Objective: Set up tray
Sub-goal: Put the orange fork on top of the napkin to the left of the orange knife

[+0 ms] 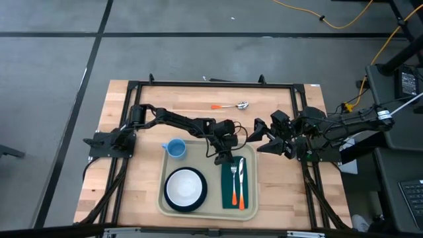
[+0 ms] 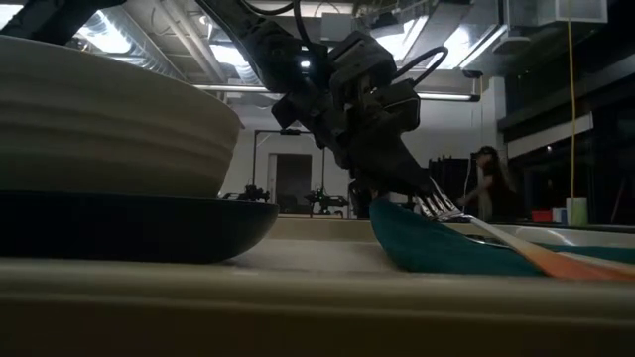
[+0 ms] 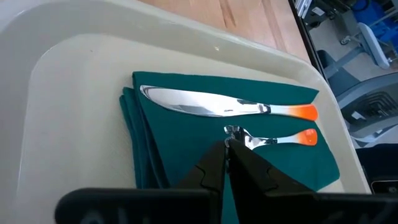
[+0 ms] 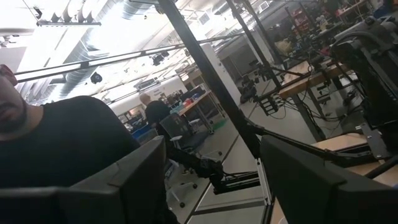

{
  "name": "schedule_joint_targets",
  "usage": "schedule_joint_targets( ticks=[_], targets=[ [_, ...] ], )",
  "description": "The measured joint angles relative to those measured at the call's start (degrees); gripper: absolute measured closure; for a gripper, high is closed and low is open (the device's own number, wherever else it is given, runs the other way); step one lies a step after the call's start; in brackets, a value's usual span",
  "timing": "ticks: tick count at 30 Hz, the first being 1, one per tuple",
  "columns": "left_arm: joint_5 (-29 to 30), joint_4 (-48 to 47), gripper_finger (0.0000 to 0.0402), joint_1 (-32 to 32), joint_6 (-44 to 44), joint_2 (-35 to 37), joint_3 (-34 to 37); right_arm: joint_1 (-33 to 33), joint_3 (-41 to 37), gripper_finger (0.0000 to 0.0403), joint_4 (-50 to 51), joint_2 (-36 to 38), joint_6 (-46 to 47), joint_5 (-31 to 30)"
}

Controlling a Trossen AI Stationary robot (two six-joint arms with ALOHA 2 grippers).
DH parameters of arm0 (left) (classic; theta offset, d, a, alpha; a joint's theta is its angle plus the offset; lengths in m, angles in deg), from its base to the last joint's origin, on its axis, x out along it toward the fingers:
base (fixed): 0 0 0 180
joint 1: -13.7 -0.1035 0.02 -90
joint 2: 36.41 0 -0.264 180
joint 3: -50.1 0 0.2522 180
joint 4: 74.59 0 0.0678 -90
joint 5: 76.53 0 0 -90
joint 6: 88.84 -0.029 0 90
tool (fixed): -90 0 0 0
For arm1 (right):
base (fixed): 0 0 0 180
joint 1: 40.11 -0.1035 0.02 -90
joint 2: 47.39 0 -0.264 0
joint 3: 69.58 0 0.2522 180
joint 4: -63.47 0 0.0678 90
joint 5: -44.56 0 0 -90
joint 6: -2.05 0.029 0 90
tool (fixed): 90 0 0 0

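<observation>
A: Where's the tray [image 1: 170,205]?

B: Near table edge, holding plate and bowl [image 1: 186,188], cup [image 1: 176,148], napkin [image 1: 238,183].

A: Left gripper [image 3: 227,147]?

B: Pinched narrow on the fork [image 3: 273,139] tines, seemingly laying it beside the knife [image 3: 217,106]; right gripper [image 4: 214,180] spread wide, waiting off-tray

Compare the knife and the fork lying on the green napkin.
The knife shows a broad smooth blade, while the fork ends in narrow tines. The knife lies free, with nothing touching it; the fork's tine end sits at the closed fingertips of the left gripper. In the overhead view the knife lies on the right arm's side of the fork. Both have orange handles and lie side by side on the napkin in the tray.
</observation>
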Motion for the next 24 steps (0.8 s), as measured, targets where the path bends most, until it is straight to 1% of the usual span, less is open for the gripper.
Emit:
schedule_joint_targets(
  ticks=[7, 18, 24],
  targets=[
    [-0.2, 0.0, 0.0376, 0.0, -0.9, 0.0, 0.0, 0.0, 0.0, 0.0134, 0.0, 0.0, 0.0, 0.0],
    [-0.4, 0.0, 0.0341, 0.0, -0.9, 0.0, 0.0, 0.0, 0.0, 0.0134, 0.0, 0.0, 0.0, 0.0],
    [-0.4, 0.0, 0.0336, 0.0, -0.9, 0.0, 0.0, 0.0, 0.0, 0.0134, 0.0, 0.0, 0.0, 0.0]
  ],
)
